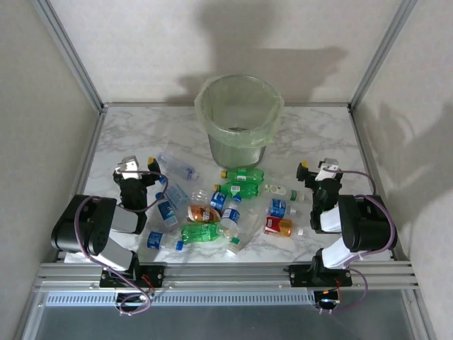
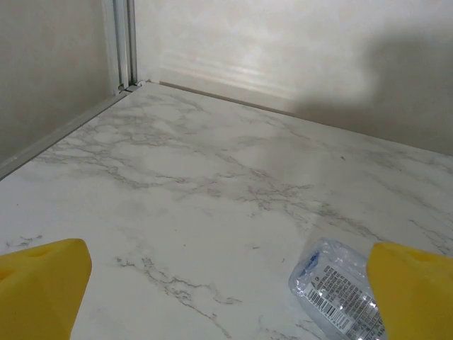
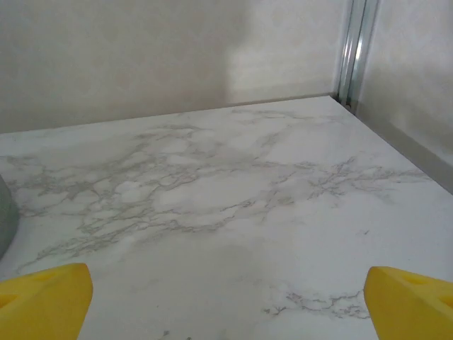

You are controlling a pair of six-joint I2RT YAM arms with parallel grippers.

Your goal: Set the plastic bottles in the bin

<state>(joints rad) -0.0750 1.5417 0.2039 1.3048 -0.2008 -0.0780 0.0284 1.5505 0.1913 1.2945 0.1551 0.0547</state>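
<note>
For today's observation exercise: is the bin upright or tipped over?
Upright. The bin stands on its base, its bag-lined mouth opening upward.

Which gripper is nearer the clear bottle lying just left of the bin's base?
Left. The left gripper sits just left of the clear bottle; the right gripper is far off to its right.

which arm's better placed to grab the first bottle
Probably the left: the left gripper is open with a clear bottle lying close in front of it. The right gripper, also open, has bare table ahead.
</note>
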